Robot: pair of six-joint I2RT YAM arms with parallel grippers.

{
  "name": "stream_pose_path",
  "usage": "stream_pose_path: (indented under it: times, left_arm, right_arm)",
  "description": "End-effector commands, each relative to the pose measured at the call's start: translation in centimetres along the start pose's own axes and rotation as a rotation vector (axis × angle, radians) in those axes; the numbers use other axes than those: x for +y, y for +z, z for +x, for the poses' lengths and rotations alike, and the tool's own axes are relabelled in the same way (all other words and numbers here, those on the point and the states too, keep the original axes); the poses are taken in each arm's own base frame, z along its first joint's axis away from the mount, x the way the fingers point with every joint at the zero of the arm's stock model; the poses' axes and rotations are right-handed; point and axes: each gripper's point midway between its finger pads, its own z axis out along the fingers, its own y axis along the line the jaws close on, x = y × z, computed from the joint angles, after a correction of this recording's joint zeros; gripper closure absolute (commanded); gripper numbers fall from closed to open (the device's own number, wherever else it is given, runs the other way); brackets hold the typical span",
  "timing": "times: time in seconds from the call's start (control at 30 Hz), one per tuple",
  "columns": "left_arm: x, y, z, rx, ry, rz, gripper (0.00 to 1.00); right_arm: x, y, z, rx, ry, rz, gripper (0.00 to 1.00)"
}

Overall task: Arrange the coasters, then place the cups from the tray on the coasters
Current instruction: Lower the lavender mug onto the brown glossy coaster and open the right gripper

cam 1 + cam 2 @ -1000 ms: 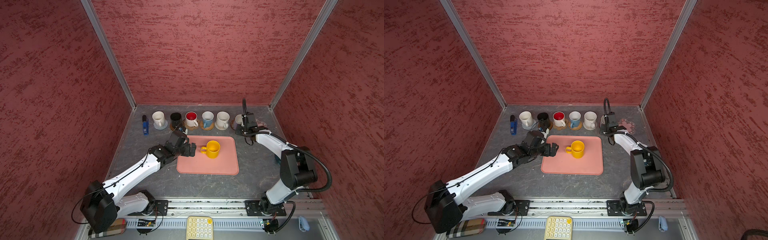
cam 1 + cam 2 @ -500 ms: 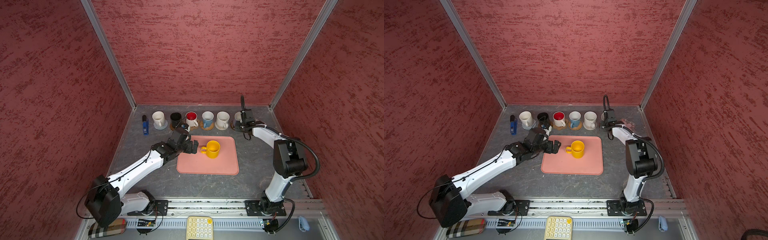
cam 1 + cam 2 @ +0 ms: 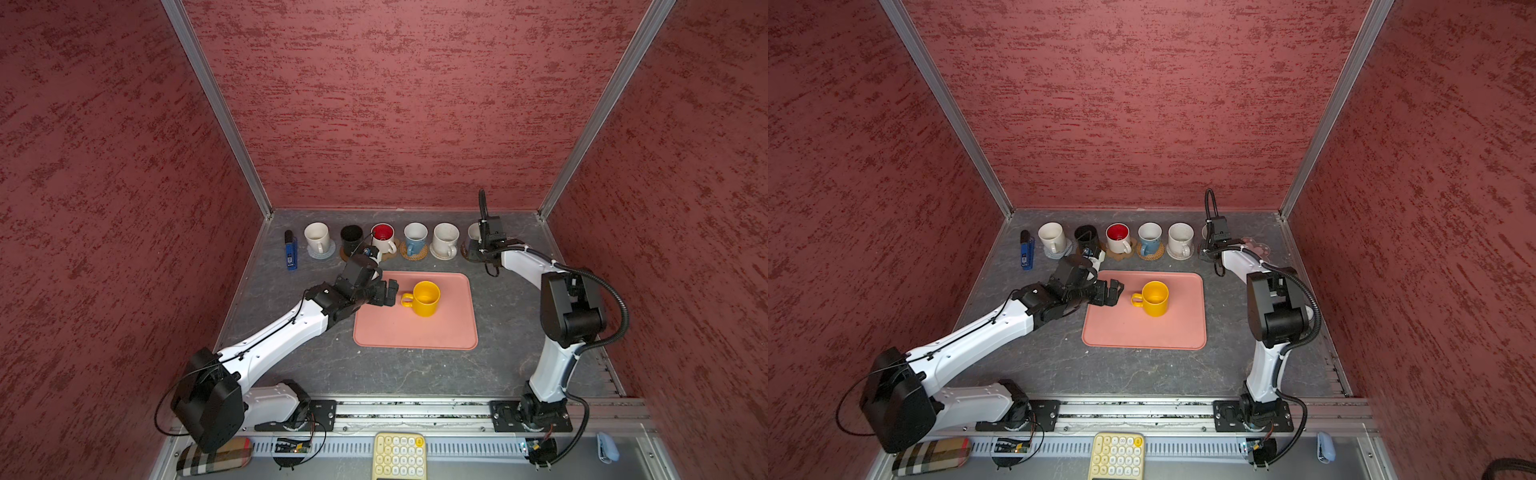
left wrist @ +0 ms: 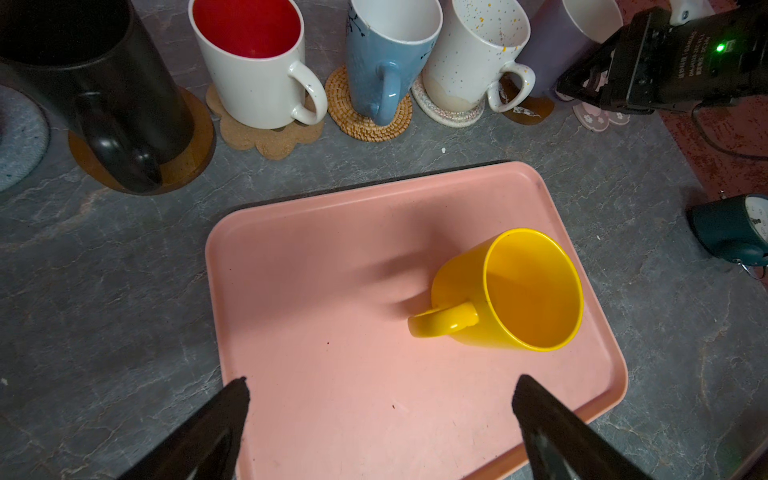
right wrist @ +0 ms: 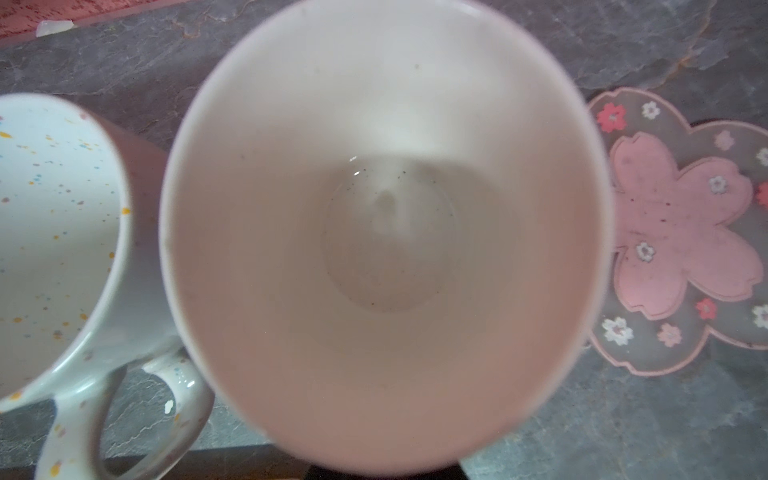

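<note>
A yellow cup (image 3: pixel 426 298) stands upright on the salmon tray (image 3: pixel 415 332), handle toward my left gripper (image 3: pixel 388 291). That gripper hovers open just short of the handle, its tips (image 4: pixel 382 382) wide apart over the tray (image 4: pixel 332 291). Along the back wall several cups sit on coasters: white (image 3: pixel 316 237), black (image 3: pixel 351 237), red-inside (image 3: pixel 383 237), blue (image 3: pixel 415 237), speckled white (image 3: pixel 445 240). My right gripper (image 3: pixel 478 251) is shut on the lavender cup (image 5: pixel 386 208), which rests on a brown disc (image 4: pixel 528 110). The pink flower coaster (image 5: pixel 681 232) beside it lies bare.
A blue lighter (image 3: pixel 291 253) lies left of the cup row. A yellow keypad (image 3: pixel 399 455) and a plaid case (image 3: pixel 216 457) sit by the front rail. A dark round gadget (image 4: pixel 731 232) lies right of the tray. Red walls close three sides.
My left gripper has barely moved, staying over the tray edge near the yellow cup's handle. The right arm's elbow has folded inward while its gripper stays at the lavender cup.
</note>
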Motion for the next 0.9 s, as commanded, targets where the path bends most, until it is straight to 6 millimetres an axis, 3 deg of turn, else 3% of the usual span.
stream_pose_path:
  times: [0.0,0.37,0.67,0.87]
  left_arm:
    - [0.0,0.0,-0.4,-0.016,0.006,0.008,0.0]
    - [0.0,0.3,0.2,-0.001,-0.006,0.026,0.0]
    - [0.1,0.8,1.2,0.014,-0.005,0.051,0.03]
    - [0.2,1.4,1.8,0.027,0.0,0.068,0.17]
  right_arm:
    - [0.0,-0.7,-3.7,-0.12,0.002,0.012,1.0]
    - [-0.3,-0.2,-3.0,-0.102,0.002,0.026,0.96]
    - [-0.4,0.0,-2.1,-0.076,0.002,0.025,0.67]
    - [-0.7,-0.6,-2.1,-0.081,0.007,0.033,0.54]
